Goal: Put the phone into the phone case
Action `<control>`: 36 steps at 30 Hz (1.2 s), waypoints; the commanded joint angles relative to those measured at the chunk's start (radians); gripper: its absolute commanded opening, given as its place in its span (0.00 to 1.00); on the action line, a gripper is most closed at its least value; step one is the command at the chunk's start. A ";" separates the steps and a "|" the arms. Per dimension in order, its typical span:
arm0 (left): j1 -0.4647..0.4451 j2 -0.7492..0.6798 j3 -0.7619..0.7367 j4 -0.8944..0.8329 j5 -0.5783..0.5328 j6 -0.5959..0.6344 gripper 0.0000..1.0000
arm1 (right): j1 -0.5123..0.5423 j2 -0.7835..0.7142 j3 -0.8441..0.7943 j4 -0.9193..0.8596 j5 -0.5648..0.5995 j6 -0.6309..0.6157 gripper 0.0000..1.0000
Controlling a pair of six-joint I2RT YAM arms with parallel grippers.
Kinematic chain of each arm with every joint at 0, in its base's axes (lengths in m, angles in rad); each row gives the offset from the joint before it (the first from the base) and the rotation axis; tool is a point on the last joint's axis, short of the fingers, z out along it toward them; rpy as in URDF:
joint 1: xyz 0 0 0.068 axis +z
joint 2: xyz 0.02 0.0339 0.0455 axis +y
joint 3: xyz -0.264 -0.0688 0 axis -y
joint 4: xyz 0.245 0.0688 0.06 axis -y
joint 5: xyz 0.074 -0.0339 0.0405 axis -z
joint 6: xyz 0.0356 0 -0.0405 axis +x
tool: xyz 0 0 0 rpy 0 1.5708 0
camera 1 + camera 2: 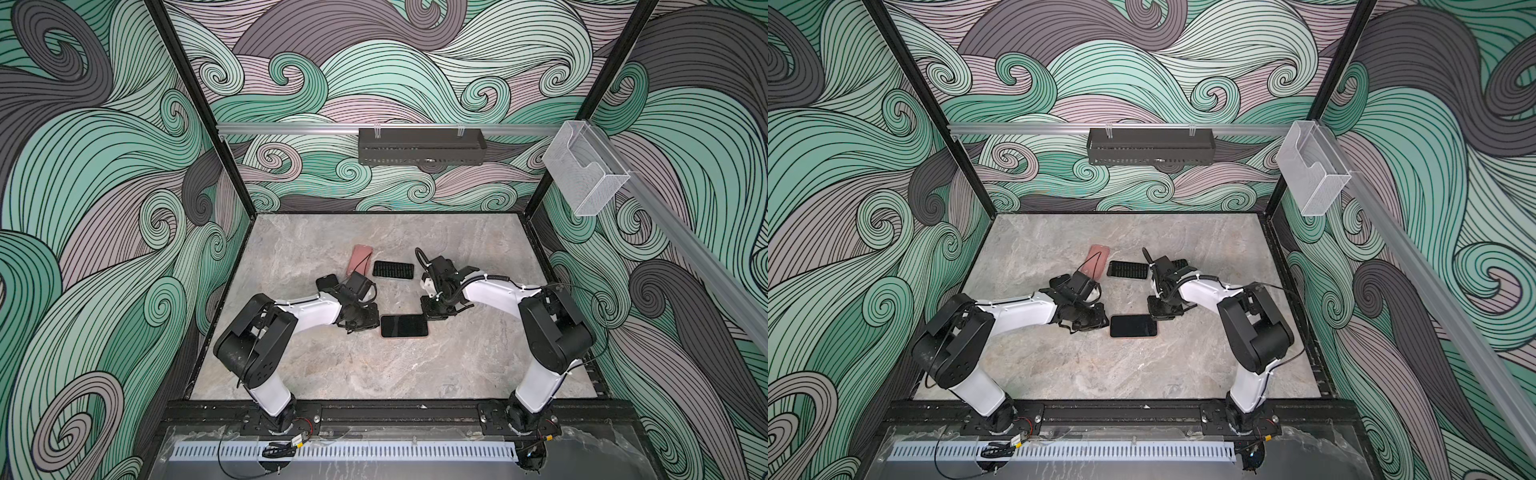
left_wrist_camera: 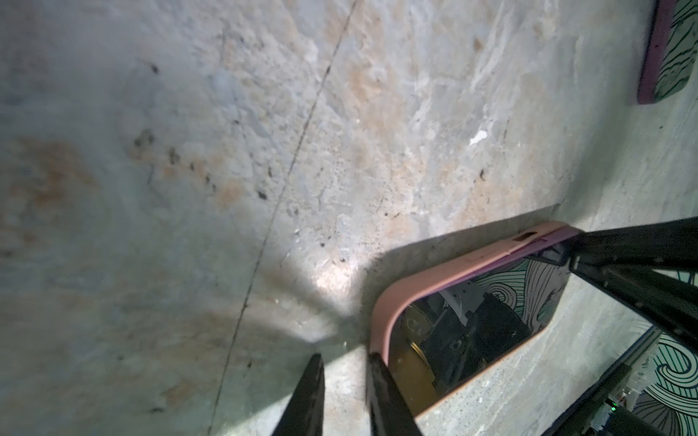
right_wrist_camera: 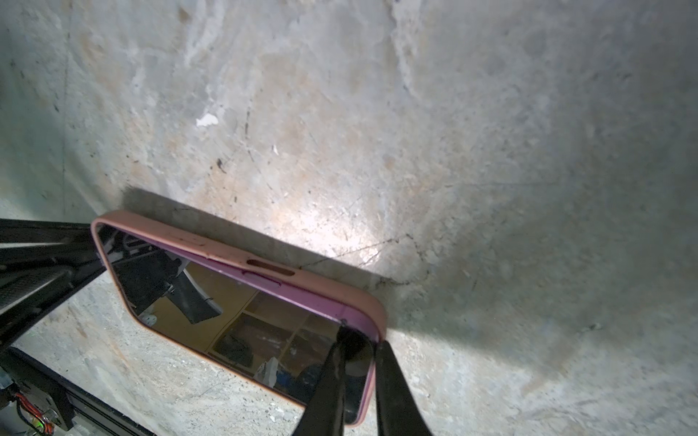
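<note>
The phone (image 1: 404, 326) lies screen up on the marble table, set in the pink phone case (image 1: 405, 338), whose rim shows round it. Along one long side a purple strip of the phone (image 3: 302, 298) shows above the pink rim (image 3: 321, 281). My left gripper (image 1: 365, 322) stands at the phone's left end, narrowly open over bare table (image 2: 345, 358), one finger against the case's corner (image 2: 381, 324). My right gripper (image 1: 432, 313) is at the far right corner, narrowly open astride the case's end rim (image 3: 362, 336), one finger on the screen and one outside.
A second pink-cased phone (image 1: 360, 258) and a screen-up phone lie further back. Another black item (image 1: 327, 281) sits half under my left arm. In a top view a dark item (image 1: 1179, 264) shows behind my right wrist.
</note>
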 commanded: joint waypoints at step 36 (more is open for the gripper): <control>0.014 0.039 -0.005 0.044 0.091 -0.030 0.19 | 0.010 -0.012 -0.001 -0.043 0.067 0.002 0.18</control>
